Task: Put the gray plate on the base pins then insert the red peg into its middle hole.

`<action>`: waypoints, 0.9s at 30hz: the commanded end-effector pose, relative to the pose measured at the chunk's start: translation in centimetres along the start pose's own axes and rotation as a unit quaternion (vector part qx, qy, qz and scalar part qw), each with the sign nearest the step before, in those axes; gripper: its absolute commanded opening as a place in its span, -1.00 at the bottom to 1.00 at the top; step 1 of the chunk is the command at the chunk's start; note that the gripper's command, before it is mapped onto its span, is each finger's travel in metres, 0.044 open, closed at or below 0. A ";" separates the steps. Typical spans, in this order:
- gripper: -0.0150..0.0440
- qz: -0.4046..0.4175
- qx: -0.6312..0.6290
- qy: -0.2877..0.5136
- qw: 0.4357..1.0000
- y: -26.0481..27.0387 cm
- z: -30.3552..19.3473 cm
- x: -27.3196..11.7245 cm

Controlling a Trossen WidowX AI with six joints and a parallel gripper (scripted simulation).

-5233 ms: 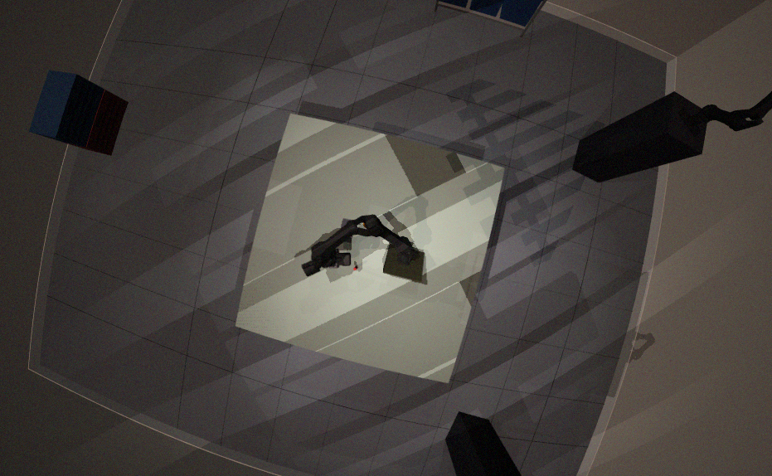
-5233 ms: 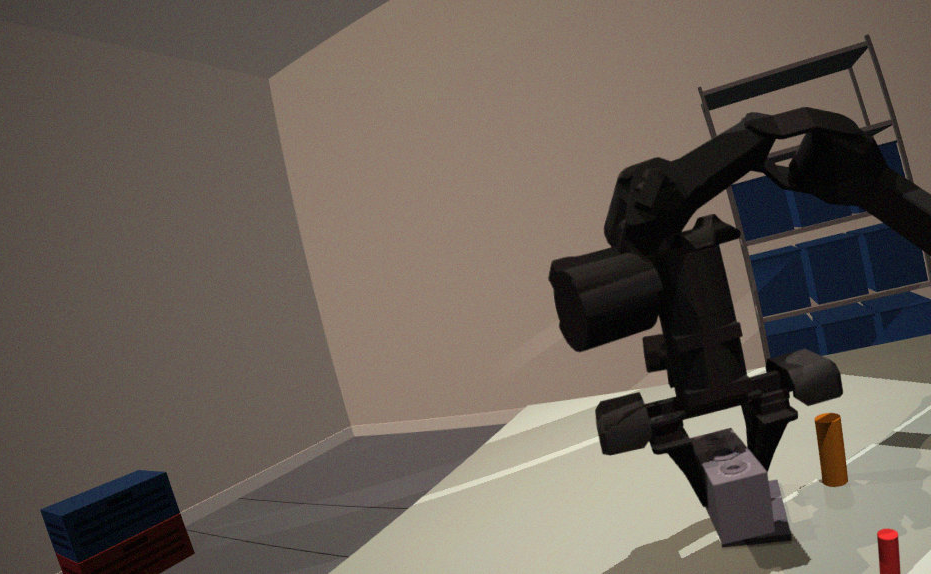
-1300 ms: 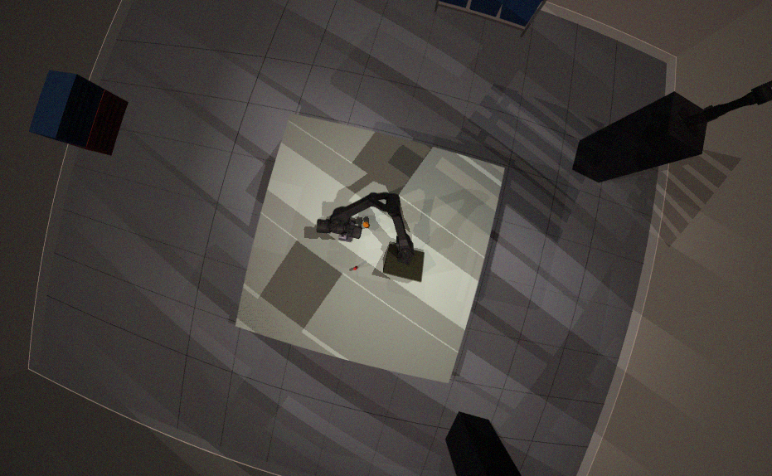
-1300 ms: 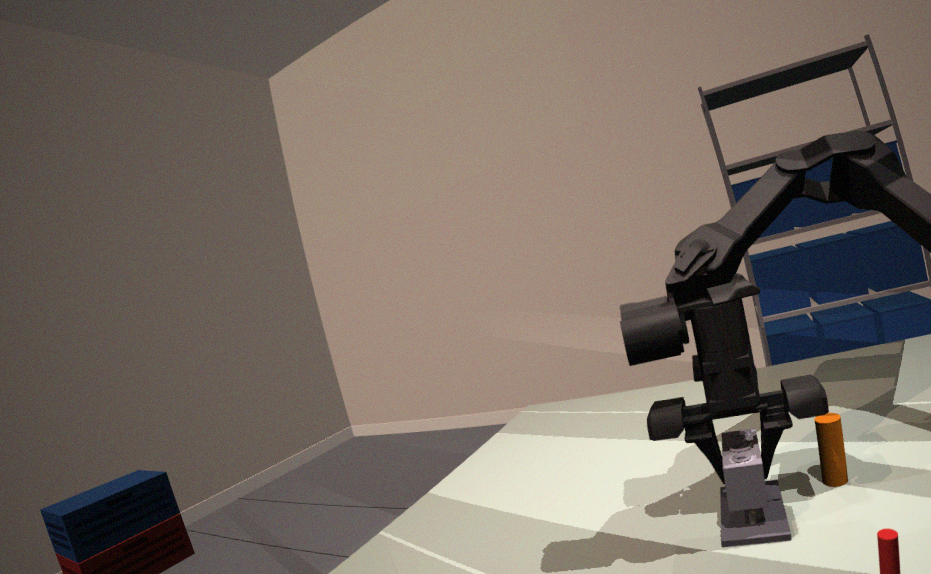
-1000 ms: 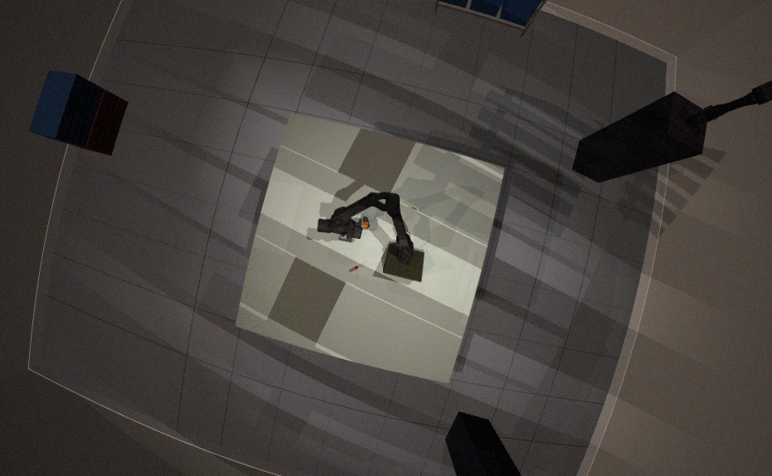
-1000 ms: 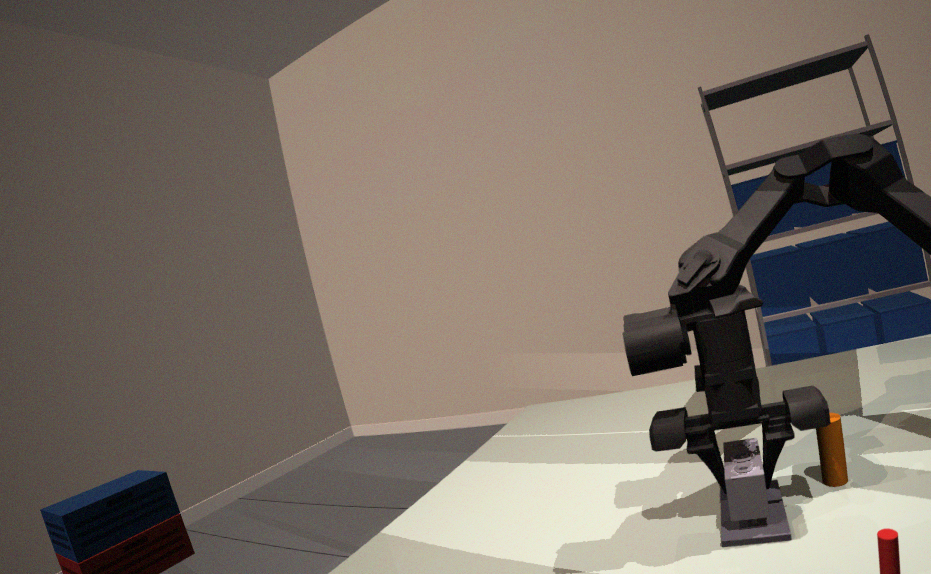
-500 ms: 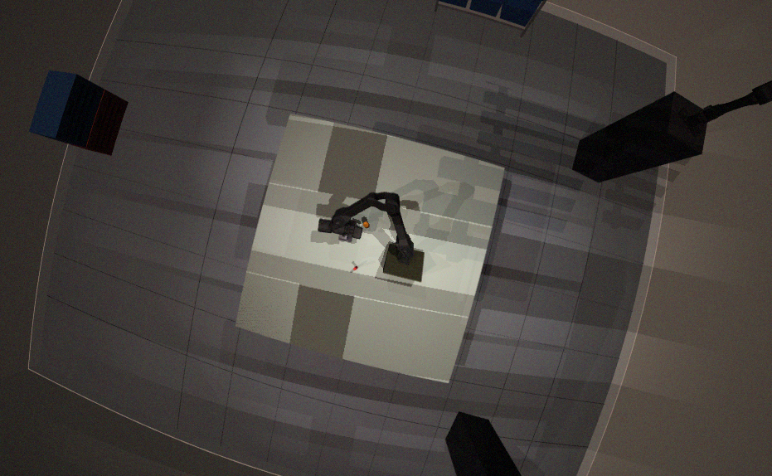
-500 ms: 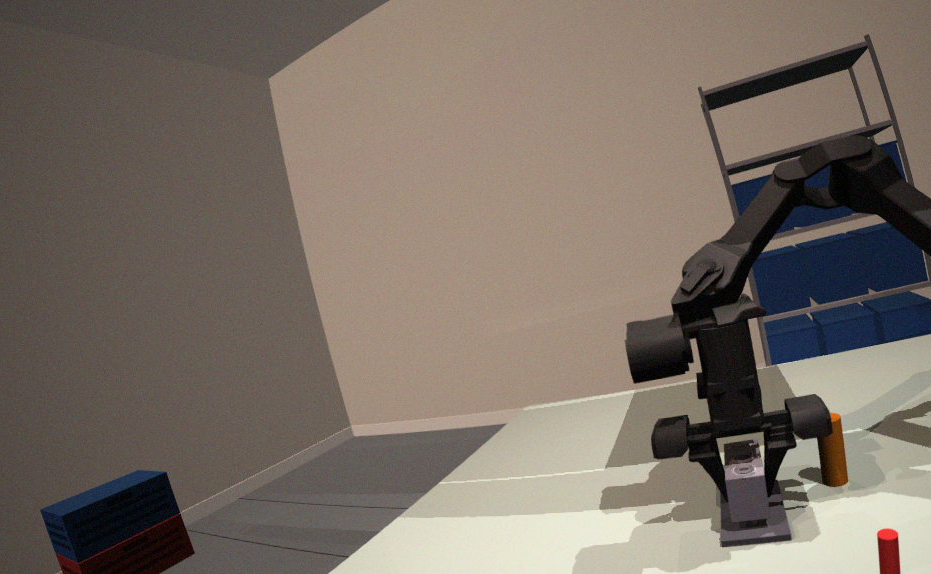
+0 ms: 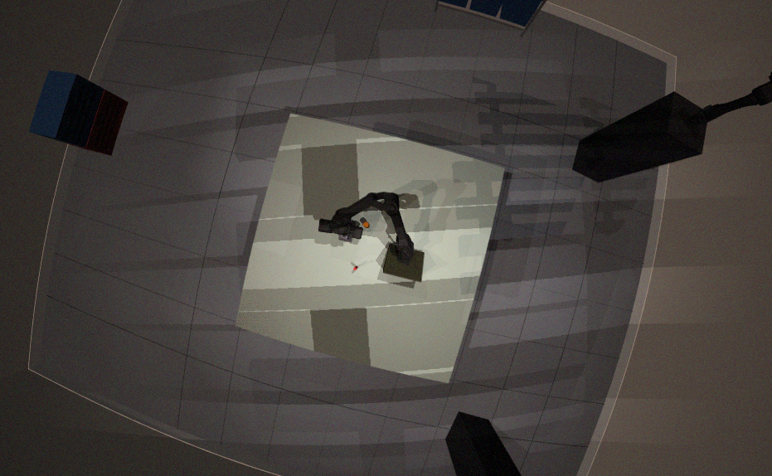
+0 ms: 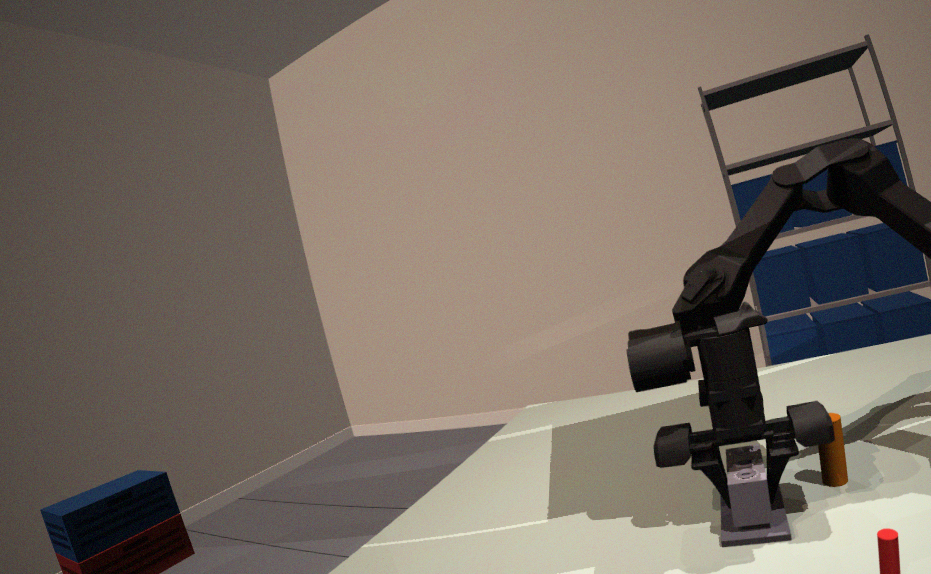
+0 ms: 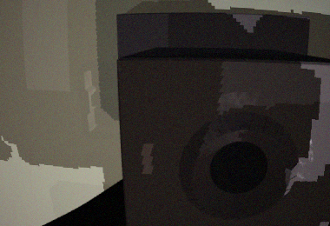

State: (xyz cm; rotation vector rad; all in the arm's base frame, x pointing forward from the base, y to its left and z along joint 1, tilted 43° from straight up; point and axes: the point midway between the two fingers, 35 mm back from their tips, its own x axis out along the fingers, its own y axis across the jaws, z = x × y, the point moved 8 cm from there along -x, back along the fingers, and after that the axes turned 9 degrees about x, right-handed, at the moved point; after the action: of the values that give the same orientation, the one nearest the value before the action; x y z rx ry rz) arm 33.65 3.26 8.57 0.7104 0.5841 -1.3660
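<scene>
Hanging straight down from the dark arm, the black parallel-jaw gripper [image 10: 746, 464] is clamped on the flat gray rectangular plate [image 10: 748, 492], one finger on each long edge. The plate is held level, its long axis horizontal and its broad holed face turned up toward the wrist camera; its underside sits just above or against the low gray base block [image 10: 755, 531] on the pale table top [image 10: 525, 492], and I cannot tell whether they touch.

The small red cylindrical peg [image 10: 887, 551] stands upright on the table, well apart from the base toward the exterior view's lower right. An orange upright cylinder [image 10: 834, 451] stands just beyond the gripper.

The wrist view alone shows the plate's face [image 11: 173, 168] up close, with a dark round hole [image 11: 238, 167] ringed by a recess, and the base's top edge [image 11: 214, 31] beyond it. The top view shows the peg [image 9: 354, 269] below the gripper [image 9: 348, 231] in the picture and left of the arm's square dark mount [image 9: 404, 265]; there the plate is hidden.
</scene>
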 end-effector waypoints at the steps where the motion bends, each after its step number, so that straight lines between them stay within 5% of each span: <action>1: -0.49 -0.001 -0.003 -0.002 1.000 -0.1 0.0 0.1; 13: -0.49 0.000 0.000 0.000 1.000 0.0 0.0 0.0; 27: 0.75 0.000 0.000 0.000 1.000 0.0 0.0 0.0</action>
State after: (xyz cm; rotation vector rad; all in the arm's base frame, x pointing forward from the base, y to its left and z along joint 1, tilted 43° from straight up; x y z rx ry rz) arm 33.64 3.25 8.54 0.7104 0.5840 -1.3660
